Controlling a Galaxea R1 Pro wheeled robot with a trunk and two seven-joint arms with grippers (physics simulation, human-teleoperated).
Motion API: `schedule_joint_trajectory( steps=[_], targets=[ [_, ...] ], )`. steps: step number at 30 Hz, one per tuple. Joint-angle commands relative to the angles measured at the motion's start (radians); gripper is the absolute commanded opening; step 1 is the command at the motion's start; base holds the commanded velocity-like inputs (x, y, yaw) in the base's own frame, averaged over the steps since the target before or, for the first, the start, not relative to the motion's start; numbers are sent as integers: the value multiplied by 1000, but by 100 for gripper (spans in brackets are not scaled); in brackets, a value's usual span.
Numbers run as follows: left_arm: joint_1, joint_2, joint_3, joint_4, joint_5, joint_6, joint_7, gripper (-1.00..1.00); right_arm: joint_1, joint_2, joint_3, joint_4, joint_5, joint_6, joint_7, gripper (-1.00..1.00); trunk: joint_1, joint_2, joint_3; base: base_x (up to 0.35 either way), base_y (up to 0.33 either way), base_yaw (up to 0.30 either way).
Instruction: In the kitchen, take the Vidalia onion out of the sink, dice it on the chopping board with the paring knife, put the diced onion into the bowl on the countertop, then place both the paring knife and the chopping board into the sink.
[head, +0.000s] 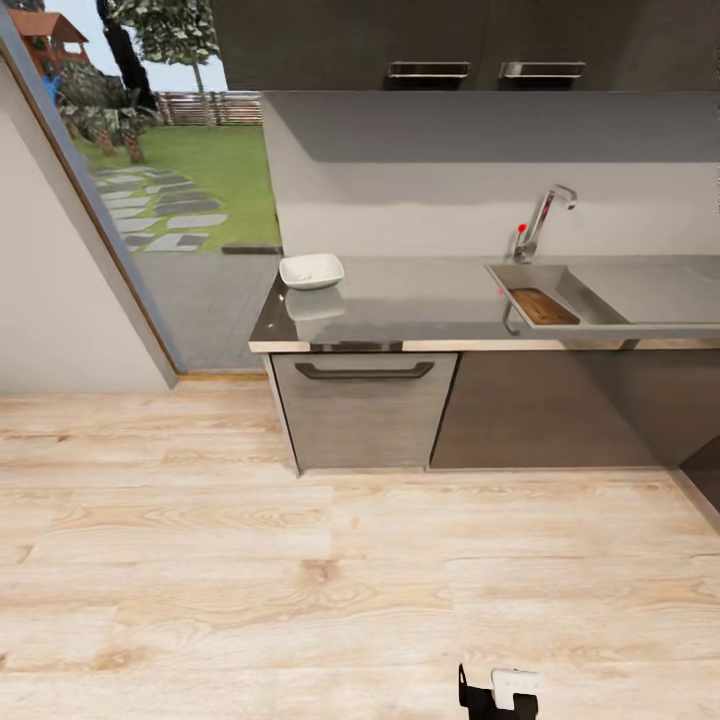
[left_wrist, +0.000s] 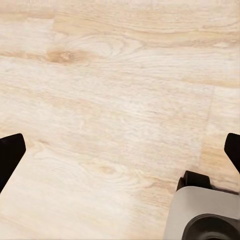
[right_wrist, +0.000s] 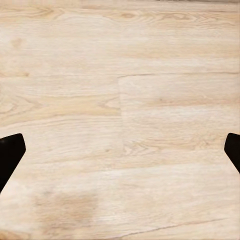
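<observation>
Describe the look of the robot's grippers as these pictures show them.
The left gripper has two black, blunt-tipped fingers at the frame's sides, beside a rounded pale grey part with a dark ring. The right gripper has matching black fingers. The head view shows a black and white part. No cables or markings show.

The right gripper (right_wrist: 120, 150) hangs over pale wooden floor (right_wrist: 120, 90). Its dark fingertips (right_wrist: 10, 152) sit wide apart. Plank seams cross the floor.

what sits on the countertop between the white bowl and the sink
Nothing: in the head view the stretch of countertop between the bowl and the sink is bare brushed steel; the chopping board lies inside the basin.
</observation>
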Motion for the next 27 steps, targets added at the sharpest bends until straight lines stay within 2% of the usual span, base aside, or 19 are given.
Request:
schedule_joint_trajectory(
  steps=[1,27],
  targets=[
    [0,0,-2,1,10,-4,-2,100,0,0,-4,1,11,-1,-8,100,0,-1,1,0,0,0],
    [0,0,-2,1,10,-4,-2,100,-1,0,-4,1,11,-2,-8,100,0,-1,42,0,0,0]
  ],
)
